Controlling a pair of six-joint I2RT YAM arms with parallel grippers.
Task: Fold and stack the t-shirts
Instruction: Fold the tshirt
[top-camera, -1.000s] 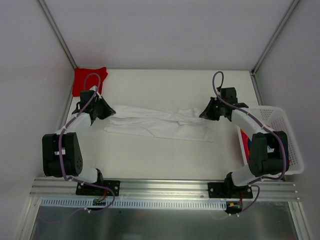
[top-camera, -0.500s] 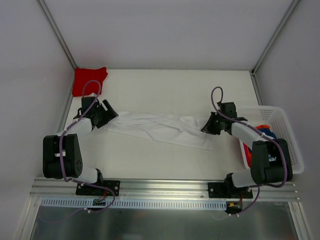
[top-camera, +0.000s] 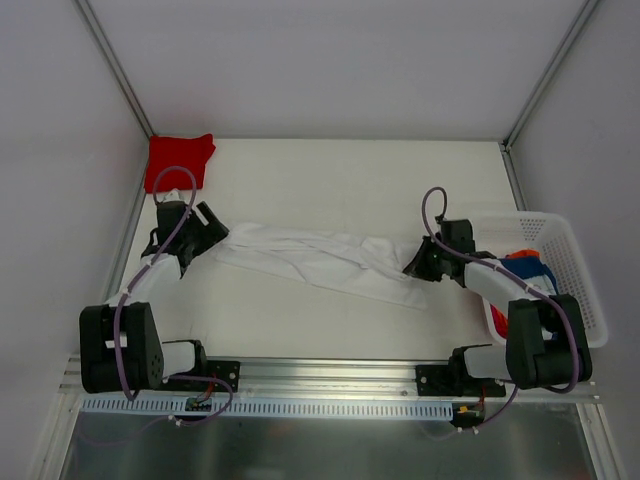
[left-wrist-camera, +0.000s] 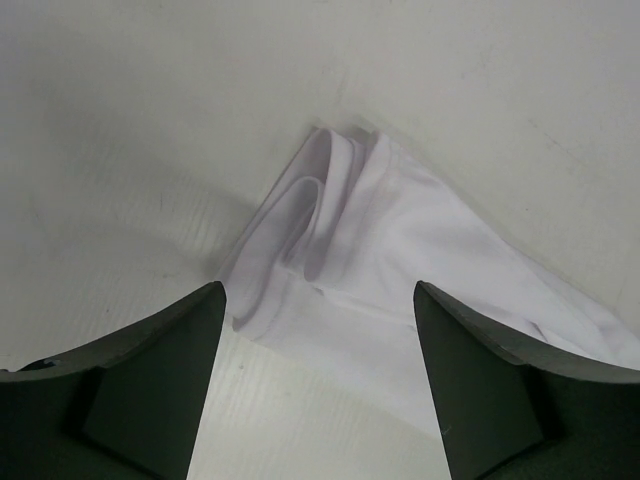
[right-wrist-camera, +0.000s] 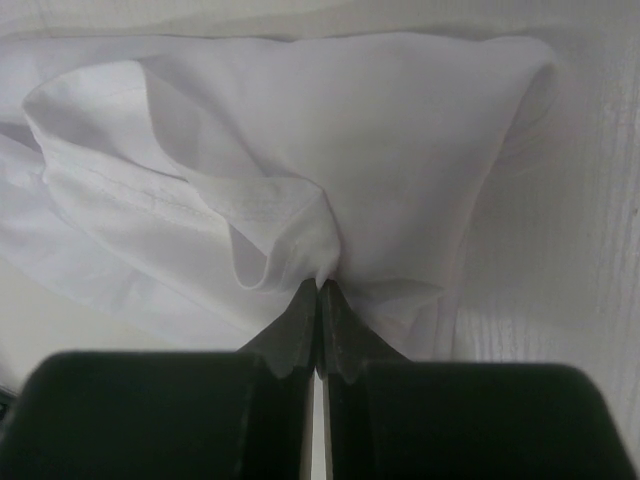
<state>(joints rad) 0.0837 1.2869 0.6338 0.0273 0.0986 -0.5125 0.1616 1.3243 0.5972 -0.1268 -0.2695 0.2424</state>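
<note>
Your right fingers (right-wrist-camera: 295, 335) are pinched tight on a stitched edge of the white t-shirt (top-camera: 320, 258). Your left fingers (left-wrist-camera: 160, 370) stand wide apart and hold nothing, with the shirt's other end lying loose between them. The shirt stretches rumpled across the bench (top-camera: 350, 180). Take that left end low, through every layer, then draw it taut before folding.

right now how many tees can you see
4: white tee mid-table, red tee at the far left corner, blue tee and orange-red tee in the basket; more may hide there.
</note>
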